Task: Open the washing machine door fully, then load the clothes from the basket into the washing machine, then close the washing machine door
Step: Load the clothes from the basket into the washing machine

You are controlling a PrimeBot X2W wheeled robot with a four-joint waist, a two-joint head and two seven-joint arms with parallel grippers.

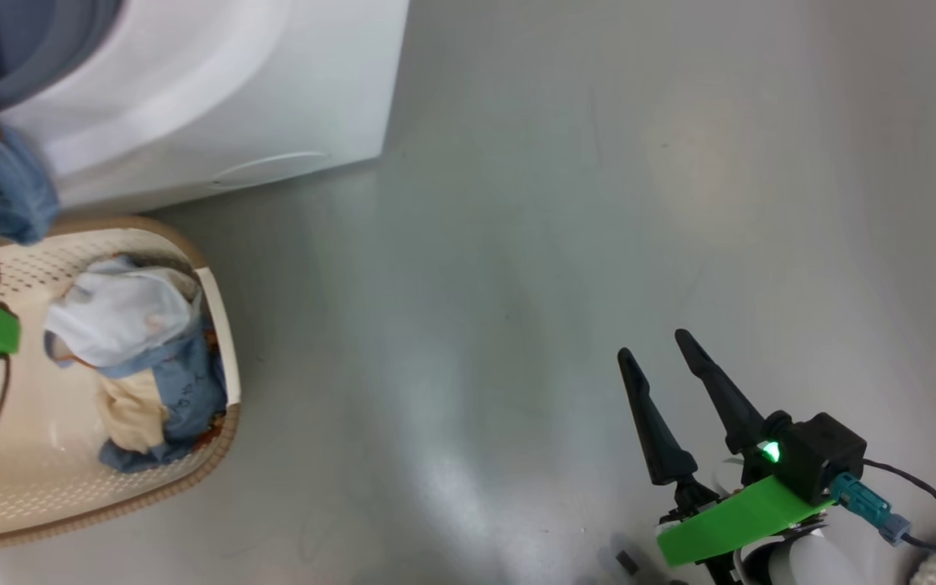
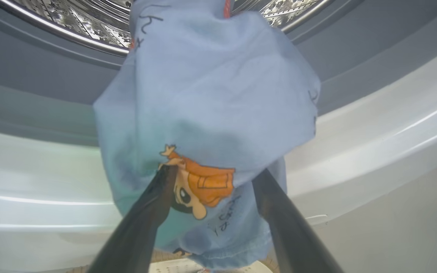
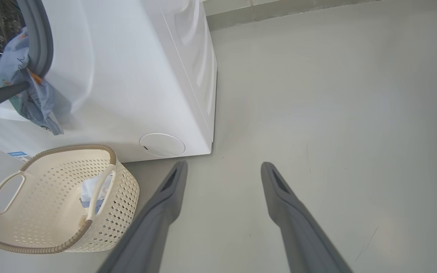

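Observation:
The white washing machine [image 1: 232, 81] stands at upper left, and its door is out of view. A blue garment with an orange cartoon print [image 2: 211, 94] hangs out of the steel drum [image 2: 70, 19] over the grey gasket [image 2: 32, 68]. My left gripper [image 2: 212, 176] is open, its spread fingertips against the garment's lower part. The cream basket [image 1: 216, 443] sits below on the floor, with the clothes [image 1: 135, 341], white, blue and cream, piled at its right end. My right gripper [image 1: 655, 345] is open above bare floor at lower right, holding nothing.
A round white flap [image 3: 162, 145] and a blue label [image 3: 16, 154] sit low on the machine's front. Grey floor [image 1: 557, 244] stretches to the right of the machine and basket. A wall base [image 3: 279, 11] runs behind.

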